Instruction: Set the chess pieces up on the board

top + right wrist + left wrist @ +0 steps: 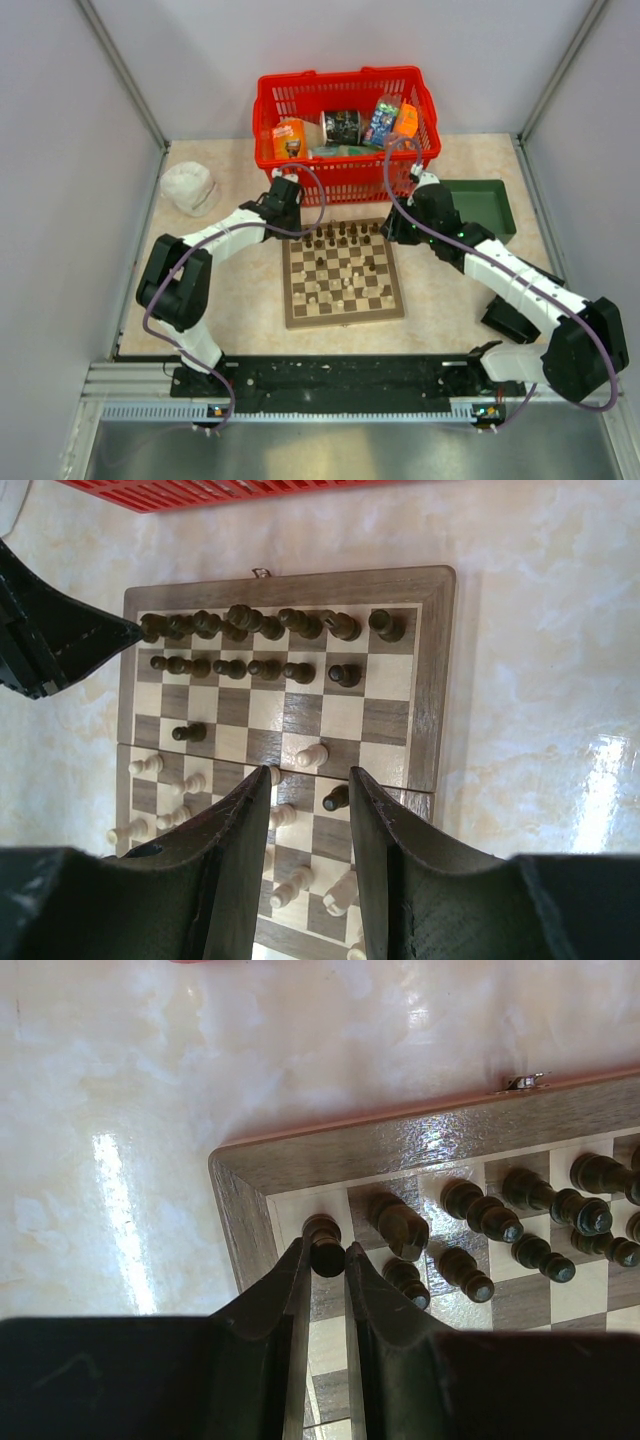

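Left arm (215,240) and right arm (510,275) over table (240,300), red basket (350,185) behind, board (345,318) between arms, right gripper (310,780) open over board's right side, empty, left gripper (326,1258) clamped on dark piece (322,1228) at far-left corner square, other dark pieces (250,620) mostly far rows, pale pieces (312,755) scattered near half

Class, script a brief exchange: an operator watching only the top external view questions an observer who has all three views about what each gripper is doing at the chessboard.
Operator: Is the left gripper holding anything? From above I can't tell.
Observer: Yes. It is shut on a dark chess piece at the corner square of the board.
Operator: And the right gripper?
Observer: Its jaws stand apart with nothing held. Through the gap a dark pawn shows on the board, with a pale pawn just past the tips.
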Tool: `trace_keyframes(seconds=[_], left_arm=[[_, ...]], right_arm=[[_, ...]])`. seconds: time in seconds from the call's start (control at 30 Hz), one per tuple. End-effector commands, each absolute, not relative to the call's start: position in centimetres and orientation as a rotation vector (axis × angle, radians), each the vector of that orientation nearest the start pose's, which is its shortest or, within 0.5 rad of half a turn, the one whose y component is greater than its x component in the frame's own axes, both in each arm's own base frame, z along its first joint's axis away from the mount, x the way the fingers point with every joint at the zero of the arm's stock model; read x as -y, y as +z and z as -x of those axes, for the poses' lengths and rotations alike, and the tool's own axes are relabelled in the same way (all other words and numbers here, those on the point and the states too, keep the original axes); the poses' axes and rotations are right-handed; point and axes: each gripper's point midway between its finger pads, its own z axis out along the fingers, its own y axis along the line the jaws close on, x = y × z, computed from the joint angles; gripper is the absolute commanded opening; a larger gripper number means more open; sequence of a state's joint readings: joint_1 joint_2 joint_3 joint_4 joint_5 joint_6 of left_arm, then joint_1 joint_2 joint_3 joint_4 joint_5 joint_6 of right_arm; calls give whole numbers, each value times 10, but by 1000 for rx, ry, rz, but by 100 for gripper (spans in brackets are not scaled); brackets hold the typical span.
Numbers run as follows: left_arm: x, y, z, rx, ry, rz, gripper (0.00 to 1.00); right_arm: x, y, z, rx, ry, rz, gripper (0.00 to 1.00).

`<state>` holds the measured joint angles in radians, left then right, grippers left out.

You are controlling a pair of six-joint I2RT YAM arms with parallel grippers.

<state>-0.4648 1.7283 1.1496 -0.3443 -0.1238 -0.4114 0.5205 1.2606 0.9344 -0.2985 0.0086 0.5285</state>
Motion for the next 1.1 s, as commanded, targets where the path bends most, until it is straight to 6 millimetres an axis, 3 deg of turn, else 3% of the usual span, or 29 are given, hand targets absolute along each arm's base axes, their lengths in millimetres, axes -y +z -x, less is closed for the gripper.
trace_keyframes(seconds=[0.0, 0.2, 0.5, 0.6, 0.87, 1.07], left_arm=[[178, 72, -394, -2429, -186, 24, 17], [176, 71, -393, -2440, -173, 14, 18], [176, 70, -391, -2449, -175, 15, 27], [175, 71, -391, -2449, -167, 18, 34], [172, 87, -392, -2406, -175, 44, 47], [173, 110, -386, -2346, -223, 51, 55]], right_arm=[[-203, 170, -318, -2233, 589, -29, 38], [-203, 170, -318, -2232, 590, -31, 38], [-207, 170, -316, -2239, 615, -17, 38], [-208, 172, -317, -2234, 618, -15, 38], [-209, 172, -315, -2236, 626, -10, 38], [-211, 174, -316, -2235, 636, -4, 38]])
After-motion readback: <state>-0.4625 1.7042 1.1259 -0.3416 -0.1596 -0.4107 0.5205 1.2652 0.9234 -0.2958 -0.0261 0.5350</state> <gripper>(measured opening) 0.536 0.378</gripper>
